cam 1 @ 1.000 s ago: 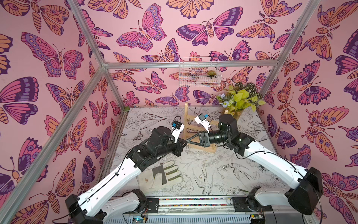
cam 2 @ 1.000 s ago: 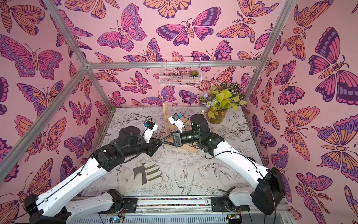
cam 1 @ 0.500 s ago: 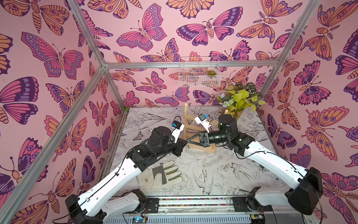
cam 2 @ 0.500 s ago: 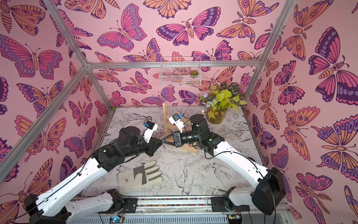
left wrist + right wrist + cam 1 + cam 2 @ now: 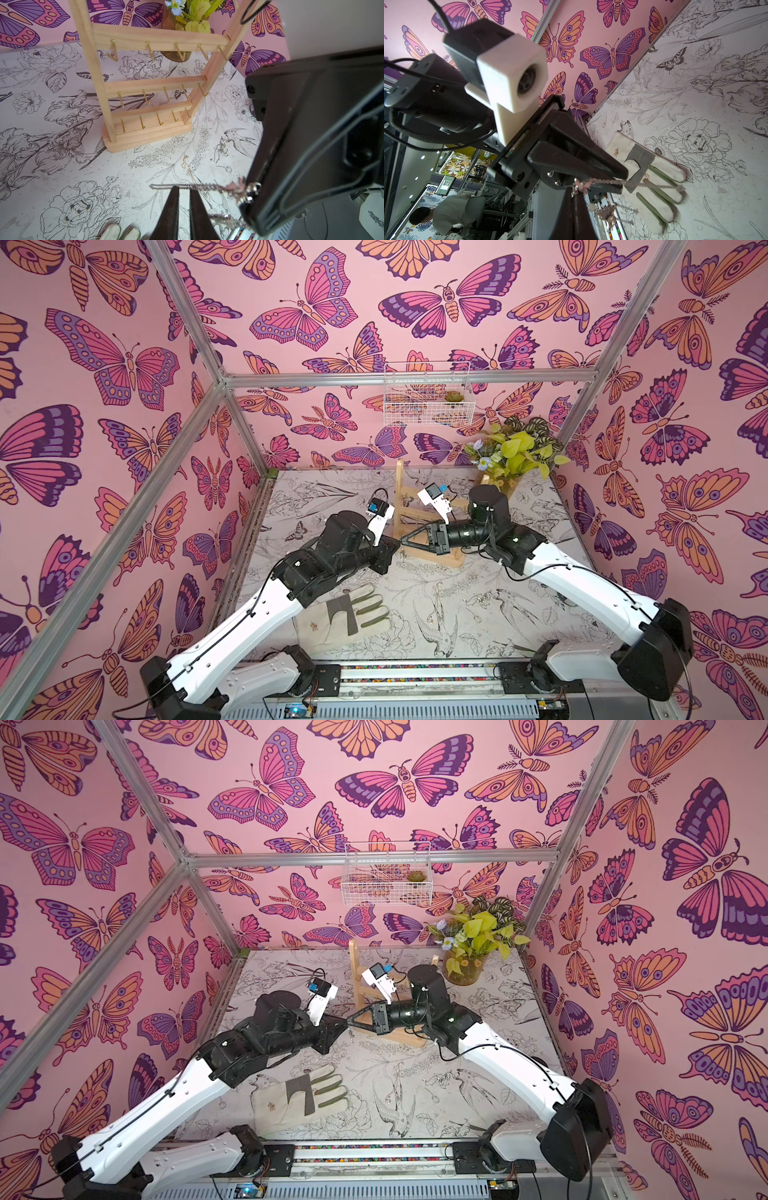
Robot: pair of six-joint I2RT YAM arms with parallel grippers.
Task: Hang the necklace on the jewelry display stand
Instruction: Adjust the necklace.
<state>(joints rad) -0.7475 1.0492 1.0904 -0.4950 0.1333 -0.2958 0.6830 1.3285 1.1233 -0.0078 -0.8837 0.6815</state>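
My right tool (image 5: 404, 540) is clamped tight on the necklace (image 5: 207, 185), close by its pale charm (image 5: 239, 187). I judge that grip to be the anchor: it carries the weight up off the table (image 5: 89, 166) so the chain can be drawn out rather than hang in a heap. Tip to tip against it sits my left tool (image 5: 183, 188), its fingers (image 5: 174, 205) a narrow slit apart, with the silver chain running straight across their ends; whether they pinch it or it only rests there I cannot tell. The two are brought this near, I think, so the left can take a second hold and spread the loop wide enough to drop over a hook. Just beyond both tools stands the jewelry display stand (image 5: 153, 84), upright. The gold hooks (image 5: 148, 48) I can see are bare and angle toward me, so the necklace is not yet hung. Under the tools a thin gold chain (image 5: 188, 166) lies loose on the table. Back toward my bases a work glove (image 5: 349, 614) lies flat, apart from all this.
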